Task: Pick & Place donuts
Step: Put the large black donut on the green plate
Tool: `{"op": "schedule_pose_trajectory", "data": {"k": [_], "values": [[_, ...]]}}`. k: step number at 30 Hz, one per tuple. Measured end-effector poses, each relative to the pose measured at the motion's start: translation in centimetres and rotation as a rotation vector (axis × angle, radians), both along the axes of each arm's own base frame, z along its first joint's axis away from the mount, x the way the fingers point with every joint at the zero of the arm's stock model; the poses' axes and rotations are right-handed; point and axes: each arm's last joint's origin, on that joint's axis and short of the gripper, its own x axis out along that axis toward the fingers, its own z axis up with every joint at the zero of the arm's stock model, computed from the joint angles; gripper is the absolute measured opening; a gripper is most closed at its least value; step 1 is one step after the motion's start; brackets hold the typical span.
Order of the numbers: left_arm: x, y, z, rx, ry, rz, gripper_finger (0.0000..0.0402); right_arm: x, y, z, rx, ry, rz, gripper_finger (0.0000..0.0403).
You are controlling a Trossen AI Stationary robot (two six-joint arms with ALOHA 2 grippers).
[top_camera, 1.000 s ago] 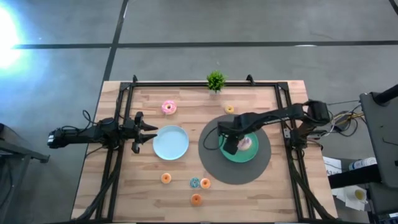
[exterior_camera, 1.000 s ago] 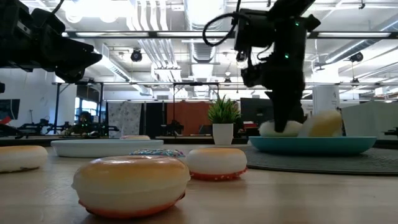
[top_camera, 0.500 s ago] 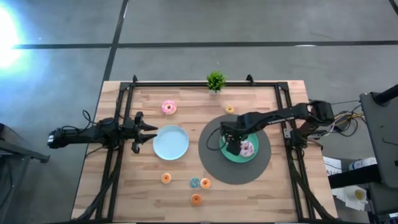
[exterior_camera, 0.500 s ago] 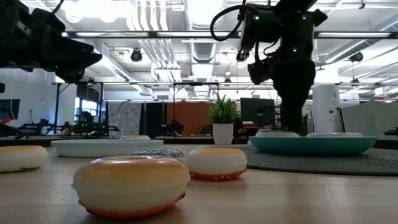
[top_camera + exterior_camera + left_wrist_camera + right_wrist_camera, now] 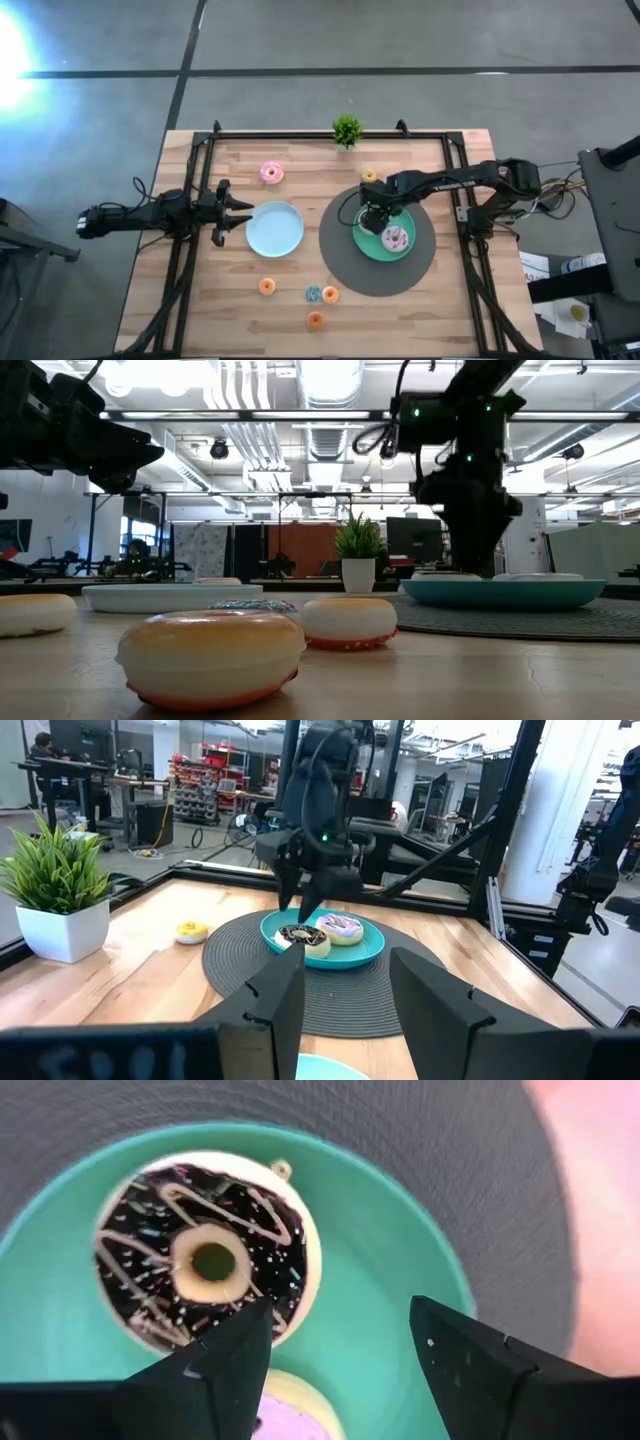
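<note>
Above the teal plate (image 5: 370, 243) my right gripper (image 5: 372, 219) hangs with fingers spread and empty, chocolate donut (image 5: 207, 1256) and pale sprinkled donut (image 5: 397, 238) lying flat below, presumably released there, while minis wait toward seven o'clock.

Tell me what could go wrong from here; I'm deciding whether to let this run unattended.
The right tool, open, hangs low over the teal plate. If it moves off sideways, it might clip the chocolate donut or the pale sprinkled donut and knock one off.

The blue mini donut and an orange mini donut lie almost touching, so a grasp on one could shove the other.
</note>
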Motion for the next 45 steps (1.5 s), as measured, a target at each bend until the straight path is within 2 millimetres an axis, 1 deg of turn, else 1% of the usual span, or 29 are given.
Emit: {"op": "schedule_pose_trajectory", "data": {"k": [3, 6, 12, 17, 20, 23, 28, 30, 32, 36, 40, 43, 45], "values": [[0.0, 0.0, 0.0, 0.0, 0.0, 0.0, 0.0123, 0.1, -0.4, -0.5, 0.015, 0.004, -0.042, 0.0229], [0.0, 0.0, 0.0, 0.0, 0.0, 0.0, 0.0123, 0.7, -0.5, 0.0, 0.017, -0.036, -0.02, 0.0229], [0.0, 0.0, 0.0, 0.0, 0.0, 0.0, 0.0123, 1.2, -0.6, 0.7, 0.051, -0.074, 0.012, 0.0228], [0.0, 0.0, 0.0, 0.0, 0.0, 0.0, 0.0123, 1.6, -0.8, -0.7, 0.082, -0.078, 0.006, 0.0228], [0.0, 0.0, 0.0, 0.0, 0.0, 0.0, 0.0123, 2.1, -1.2, -1.1, 0.076, -0.116, -0.003, 0.0228], [0.0, 0.0, 0.0, 0.0, -0.001, 0.0, 0.0123, 2.3, -1.5, -1.7, 0.069, -0.102, -0.008, 0.0228], [0.0, 0.0, 0.0, 0.0, 0.0, 0.0, 0.0123, 2.3, -1.7, -2.1, 0.058, -0.082, 0.015, 0.0223], [0.0, 0.0, 0.0, 0.0, -0.001, 0.0, 0.0123, 2.1, -1.7, -2.1, 0.057, -0.066, 0.027, 0.021], [0.0, 0.0, 0.0, 0.0, -0.001, 0.0, 0.0123, 1.8, -1.6, -1.9, 0.057, -0.048, 0.039, 0.0189], [0.0, 0.0, 0.0, 0.0, -0.001, 0.0, 0.0123, 1.1, -1.5, -1.0, 0.054, -0.015, 0.055, 0.0132], [0.0, 0.0, 0.0, 0.0, -0.001, 0.0, 0.0123, 0.3, -1.4, -0.7, 0.057, 0.016, 0.059, 0.0078], [0.0, 0.0, 0.0, 0.0, -0.001, 0.0, 0.0123, -0.1, -1.3, -0.3, 0.03, 0.008, 0.056, 0.0057], [0.0, 0.0, 0.0, 0.0, 0.0, 0.0, 0.0123, -0.3, -1.3, -0.2, 0.015, 0.008, 0.049, 0.0056]]}}
